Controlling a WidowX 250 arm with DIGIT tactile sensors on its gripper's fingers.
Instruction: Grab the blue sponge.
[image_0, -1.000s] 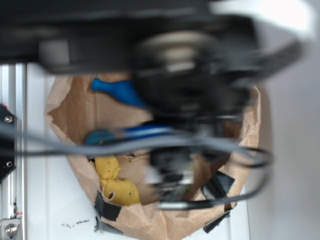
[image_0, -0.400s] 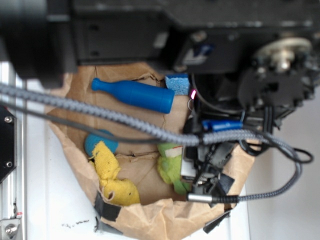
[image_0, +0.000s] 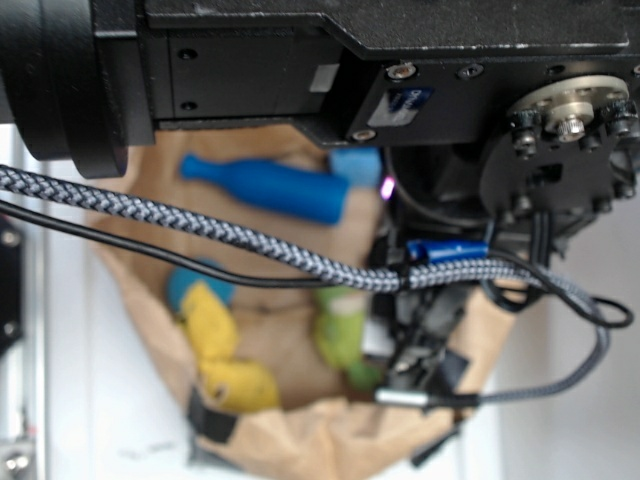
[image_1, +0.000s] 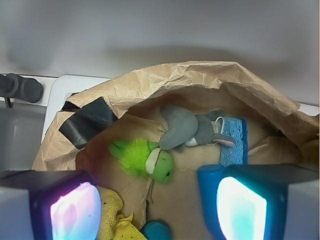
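Observation:
The blue sponge (image_1: 233, 142) lies flat on the floor of a brown paper bag (image_1: 200, 75), up against a grey plush toy (image_1: 186, 129). In the exterior view the blue sponge (image_0: 355, 165) shows at the bag's far edge, just past the thick end of the blue bottle (image_0: 270, 187) and partly under the arm. My gripper (image_1: 157, 210) hangs open above the bag, nothing between its fingers. The sponge sits ahead of the right fingertip (image_1: 242, 207), which is beside the bottle's end (image_1: 209, 197).
The bag also holds a green plush toy (image_1: 147, 159), a yellow cloth (image_1: 117, 215) and a teal ball (image_1: 156, 231). Black tape (image_1: 87, 120) patches the bag's rim. Braided cables (image_0: 200, 235) cross the exterior view above the bag.
The arm has swung from over the bag's middle to its right side, uncovering the bottle, sponge and green toy. Since 0.4 s ago it has barely shifted.

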